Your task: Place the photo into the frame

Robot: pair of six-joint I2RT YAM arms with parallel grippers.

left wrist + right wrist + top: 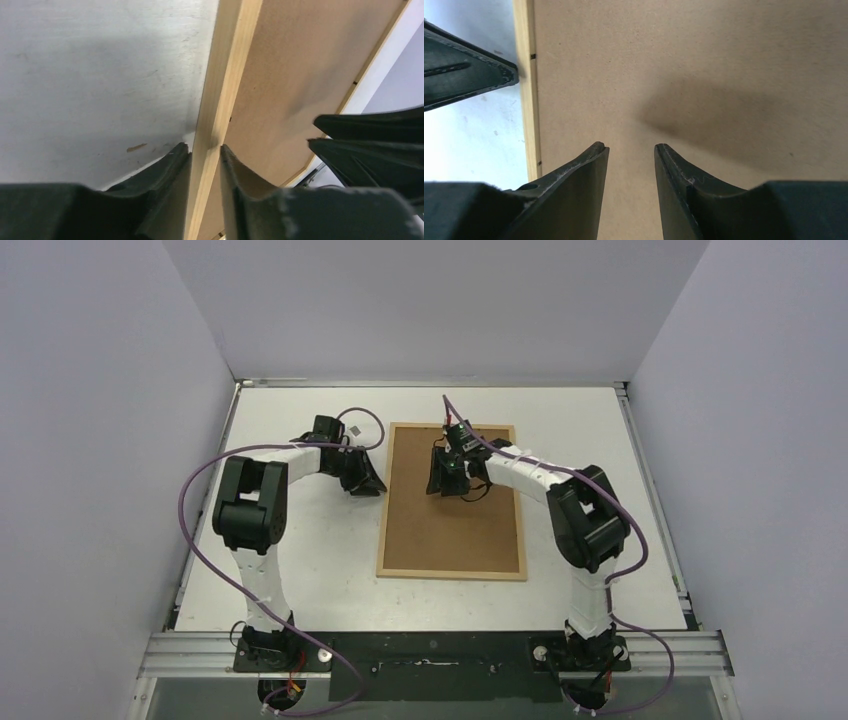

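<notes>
The light-wood frame (383, 515) lies flat in the middle of the table with a plain brown backing board (450, 530) filling it. My left gripper (370, 485) is at the frame's left rail. In the left wrist view it (205, 150) is shut on that rail (225, 75), one finger outside and one on the board side. My right gripper (445, 485) is over the upper part of the board. In the right wrist view it (631, 147) is open and empty just above the board (699, 60). The photo is not in view.
The white table (300, 570) is walled at the back and both sides. The right gripper's fingers show at the right of the left wrist view (370, 145). The left gripper shows at the left of the right wrist view (459, 70), beside the rail (526, 75).
</notes>
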